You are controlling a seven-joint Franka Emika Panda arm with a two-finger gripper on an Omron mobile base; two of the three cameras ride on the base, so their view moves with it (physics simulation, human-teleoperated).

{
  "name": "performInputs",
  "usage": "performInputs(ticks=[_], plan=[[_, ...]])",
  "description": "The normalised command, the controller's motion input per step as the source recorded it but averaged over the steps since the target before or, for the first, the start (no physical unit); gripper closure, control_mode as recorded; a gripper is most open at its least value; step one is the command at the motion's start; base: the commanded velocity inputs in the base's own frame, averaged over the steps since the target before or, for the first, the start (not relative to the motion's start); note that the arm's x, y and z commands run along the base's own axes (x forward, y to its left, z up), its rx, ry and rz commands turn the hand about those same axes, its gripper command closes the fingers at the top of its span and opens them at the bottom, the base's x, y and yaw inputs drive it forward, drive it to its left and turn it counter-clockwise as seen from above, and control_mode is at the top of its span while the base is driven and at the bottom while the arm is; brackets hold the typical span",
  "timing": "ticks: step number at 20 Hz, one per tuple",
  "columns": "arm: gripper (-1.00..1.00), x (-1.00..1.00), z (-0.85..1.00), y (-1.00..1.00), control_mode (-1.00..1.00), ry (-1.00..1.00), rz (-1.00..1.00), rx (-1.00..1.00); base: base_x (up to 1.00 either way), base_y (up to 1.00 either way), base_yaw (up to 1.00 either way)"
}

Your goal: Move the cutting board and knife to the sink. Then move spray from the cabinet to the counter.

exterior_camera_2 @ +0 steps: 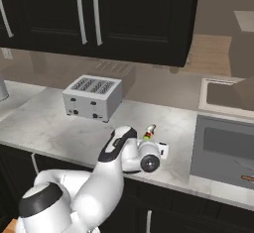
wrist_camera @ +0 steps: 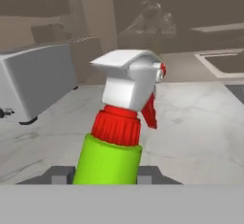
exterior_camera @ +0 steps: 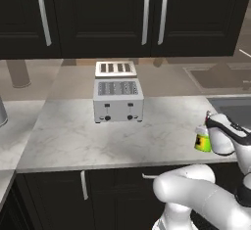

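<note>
The spray (exterior_camera: 201,141), a green bottle with a yellow label, stands upright on the marble counter (exterior_camera: 73,136) near its front edge, left of the sink (exterior_camera: 234,107). My gripper (exterior_camera: 208,137) reaches it from the right, and its fingers hug the bottle's body. In the hand view the spray (wrist_camera: 114,156) rises between the two fingertips of my gripper (wrist_camera: 107,174), its red collar and white nozzle above them. In the right base view the gripper (exterior_camera_2: 151,145) covers the bottle, so just the spray nozzle (exterior_camera_2: 148,133) pokes out. Closed cabinet doors (exterior_camera: 98,13) hang above. The knife is out of view.
A silver toaster (exterior_camera: 118,101) (exterior_camera_2: 92,97) stands at the back of the counter, left of the bottle. The grey sink (exterior_camera_2: 198,147) lies to the right, and a thin reddish-brown sliver (exterior_camera_2: 247,177) shows at its far right edge. A grey cylinder (exterior_camera_2: 2,91) stands far left.
</note>
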Motion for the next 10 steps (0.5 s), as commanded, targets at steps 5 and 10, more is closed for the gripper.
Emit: performInputs(ticks=[5,10], plan=[[1.0,-0.02,-0.03,0.0,-1.0,-0.19,0.0,0.0,0.0,0.0,0.0],[1.0,-0.2,-0.25,0.0,-1.0,-0.19,0.0,-0.01,0.0,0.0,0.0]])
